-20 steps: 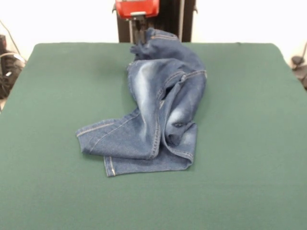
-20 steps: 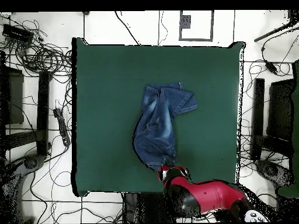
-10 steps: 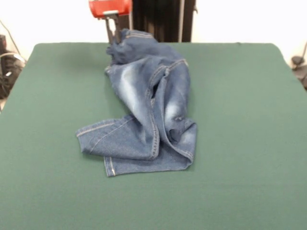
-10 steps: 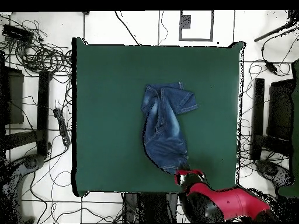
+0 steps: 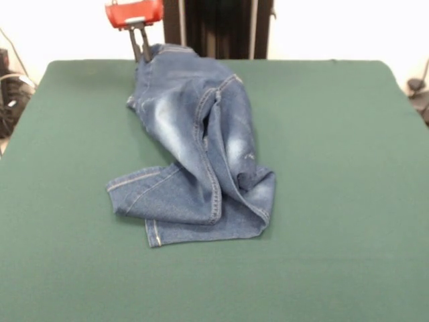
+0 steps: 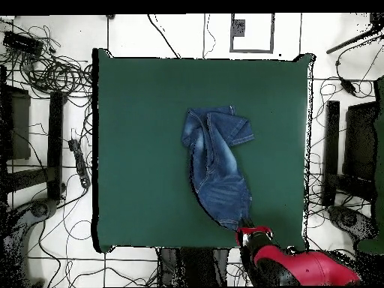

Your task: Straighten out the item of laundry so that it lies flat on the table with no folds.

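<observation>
While pinched at the waist: jeans (image 5: 201, 147) drawn out long toward the table's (image 5: 335, 201) far edge, hems anchored by own weight nearer the middle.
Gripper (image 5: 140, 52): jaws narrow, clamped on the waistband corner, lifted just clear of the felt.
Reason for hold: judged as a sideways pull of the waist to spread out bunching.
Jeans position: middle of the table in the overhead view (image 6: 217, 169), waist end near the robot-side edge beside the gripper (image 6: 245, 230).
Folds left: 2 legs crossed and overlapped at the hems, 1 twisted ridge down the middle; not flat.
Surroundings: cables (image 6: 45, 67) on the floor, well apart.
Obstacles: none on the felt; table edge close behind the gripper limits any pull that way.
</observation>
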